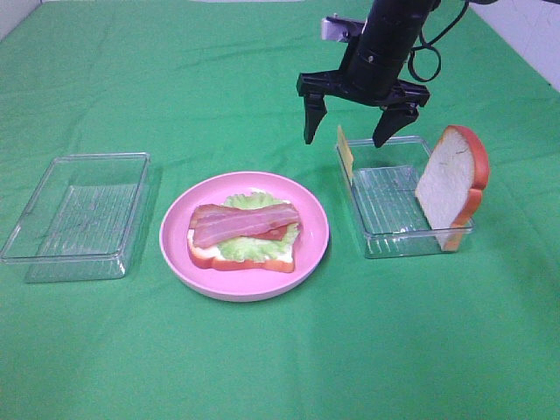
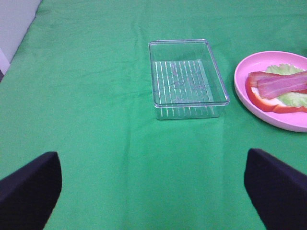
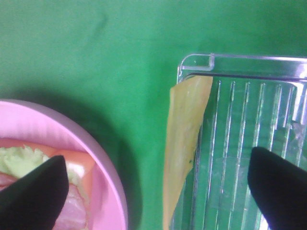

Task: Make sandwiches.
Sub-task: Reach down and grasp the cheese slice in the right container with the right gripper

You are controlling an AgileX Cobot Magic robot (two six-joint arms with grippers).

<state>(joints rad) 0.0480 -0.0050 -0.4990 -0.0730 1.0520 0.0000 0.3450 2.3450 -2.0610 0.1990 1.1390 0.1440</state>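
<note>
Sandwich stack [image 1: 245,236] is sitting half-built on the pink plate [image 1: 175,249], which is resting in the middle of the green cloth [image 1: 280,367]. From the high camera I am seeing a bottom bread slice [image 1: 254,264] with orange-brown crust, a lettuce leaf [image 1: 254,249] lying on it, and bacon strips [image 1: 241,223] lying across the top.

Just to the right of the plate, the right tray [image 1: 407,243], clear and ribbed, is keeping the other parts. The cheese slice [image 1: 346,162] is standing on edge against the tray wall nearest the plate and poking above the rim. The second bread slice [image 1: 451,184] is leaning nearly upright at the opposite end. I am not managing to tell whether the foot of either piece is resting inside the tray or just outside its wall.

Over on the other side of the plate, the left tray [image 1: 74,261] is sitting apart from it, showing its ribbed floor through clear walls.

The right gripper [image 1: 345,140] is hanging above the cheese end of the right tray with its fingers spread wide, gripping nothing. Its wrist camera is showing one dark fingertip over the plate and the other over the tray floor, with the cheese between them below.

The left gripper [image 2: 152,163] is staying out of the high view. Its own camera is showing the fingers set wide apart, holding nothing, and looking towards the left tray and the plate's edge.
</note>
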